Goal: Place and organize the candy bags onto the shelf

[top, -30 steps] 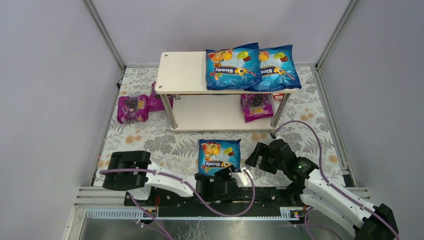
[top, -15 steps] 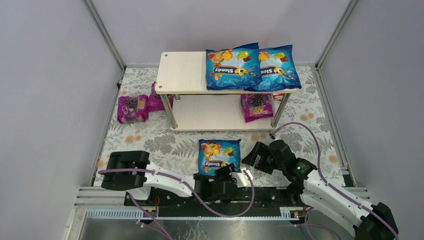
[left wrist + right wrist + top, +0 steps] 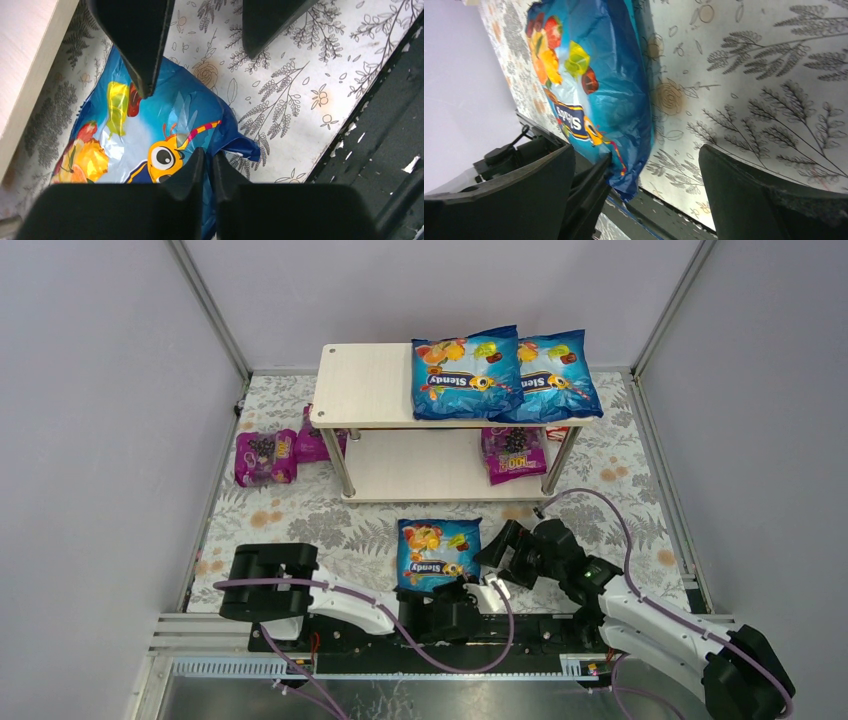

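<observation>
Shelf (image 3: 365,385) stock is unchanged from a second ago: two blue bags (image 3: 467,373) are kept on the top tier at the right, and one magenta bag (image 3: 513,453) on the lower tier at the right. Two more magenta bags (image 3: 265,458) are left on the floral table (image 3: 300,520), left of the shelf. The loose blue bag (image 3: 438,553) has not been shifted and is still flat on the table, in front of the shelf and near the arm bases.

The right gripper (image 3: 508,554) has been swung in beside that bag's right edge with its jaws spread wide, holding nothing. The left gripper (image 3: 209,165) has been closed down onto the bag's near edge, so a pinch is judged made and a move of the right gripper in over the bag's right side comes next.

The further magenta bag on the table is partly hidden behind a shelf post. A red-white scrap under the top tier's right end cannot be identified. How much foil is caught between the left fingers cannot be seen.
</observation>
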Controlling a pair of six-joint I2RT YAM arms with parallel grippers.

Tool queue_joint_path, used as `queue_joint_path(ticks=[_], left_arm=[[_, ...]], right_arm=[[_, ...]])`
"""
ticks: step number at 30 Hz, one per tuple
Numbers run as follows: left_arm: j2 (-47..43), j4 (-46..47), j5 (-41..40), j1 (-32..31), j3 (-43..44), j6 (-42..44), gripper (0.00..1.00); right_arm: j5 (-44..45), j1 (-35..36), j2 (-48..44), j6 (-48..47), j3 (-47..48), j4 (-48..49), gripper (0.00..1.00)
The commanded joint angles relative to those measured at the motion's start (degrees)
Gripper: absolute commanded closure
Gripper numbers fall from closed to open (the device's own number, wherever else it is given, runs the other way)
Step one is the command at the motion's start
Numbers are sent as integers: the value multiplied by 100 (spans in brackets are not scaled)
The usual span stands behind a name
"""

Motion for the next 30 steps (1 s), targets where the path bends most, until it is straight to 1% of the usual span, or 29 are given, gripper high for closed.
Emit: queue_joint_path(ticks=[1,2,4,9,13,18,20,23,25,28,30], left_arm=[[-233,373,-140,24,155,-66,95],[-293,371,-131,31,149,-79,98],[-429,358,-123,49,123,-122,100],[-843,399,28,240,79,-266,100],[-1098,546,245,454,76,-293,100],[-1074,624,324,482,217,-170,100],[-1046,629,361,482,255,-143,100],[-1041,628,379,482,271,-147,100],[-1063,642,403,482,260,-148,100],[-1045,697,435,482,273,-127,100],[-987,723,461,482,311,-94,100]], right_arm=[[-147,-29,171,348,-96,928,0],[-152,-29,229,442,-138,1099,0],[-164,-29,419,662,-180,1413,0],[-272,-2,1066,1335,-240,2346,0],[-118,207,1488,1786,-295,2978,0],[163,492,1976,2082,-272,3592,0],[295,587,2098,2118,-302,3891,3],[776,801,2052,2093,-275,3730,13],[1100,926,1981,2182,-306,3670,16],[1481,1068,1911,2308,-349,3605,17],[1670,1201,1898,2384,-338,3529,21]])
